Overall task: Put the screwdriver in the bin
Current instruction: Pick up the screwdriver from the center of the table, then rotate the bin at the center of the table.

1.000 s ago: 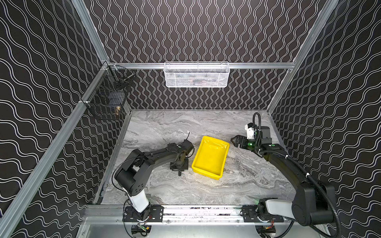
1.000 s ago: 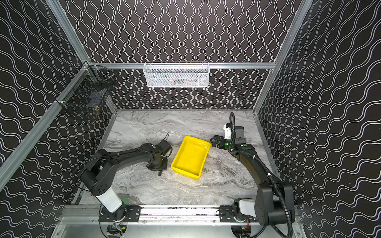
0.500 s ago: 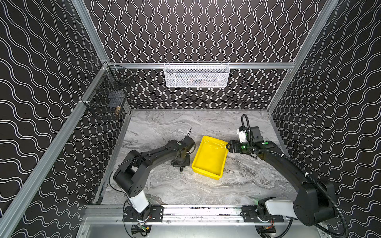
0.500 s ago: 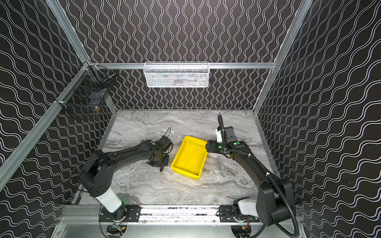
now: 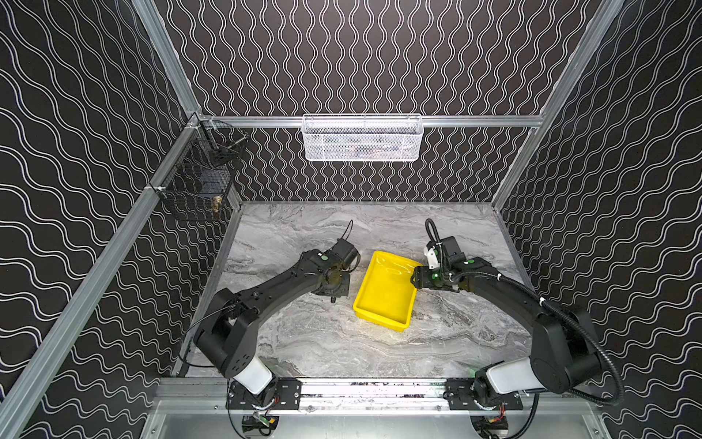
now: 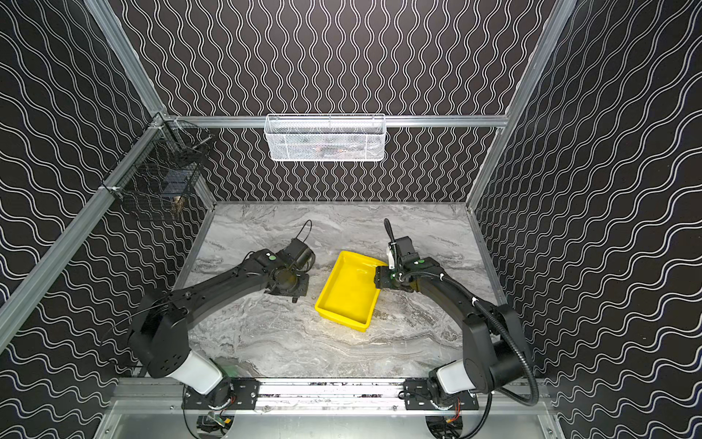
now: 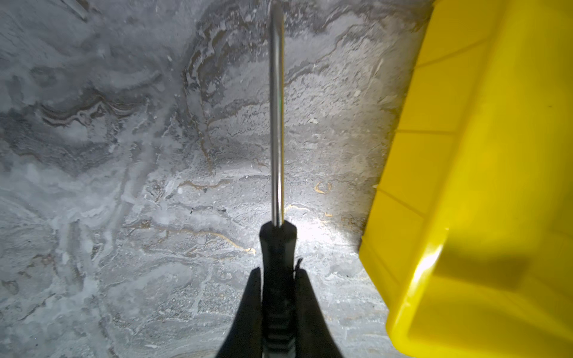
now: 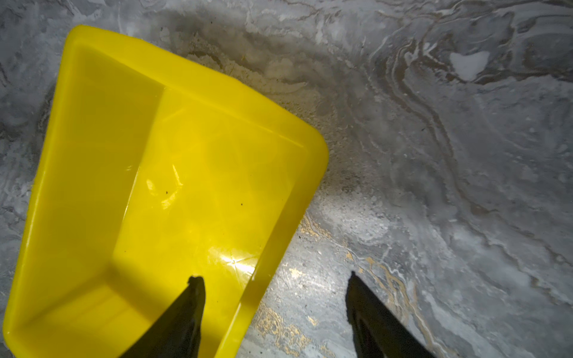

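left gripper [image 7: 278,272] angled down, clasping screwdriver [image 7: 277,155]

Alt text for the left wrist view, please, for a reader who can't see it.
The left gripper is shut on the black handle of the screwdriver, whose thin metal shaft points away from the camera over the grey marbled table. The outer wall of the yellow bin stands beside it.

Left hand [image 7: 278,271] clamped on screwdriver [image 7: 277,173]; right hand [image 8: 273,276] fingers spread; both arms stretched forward, low.
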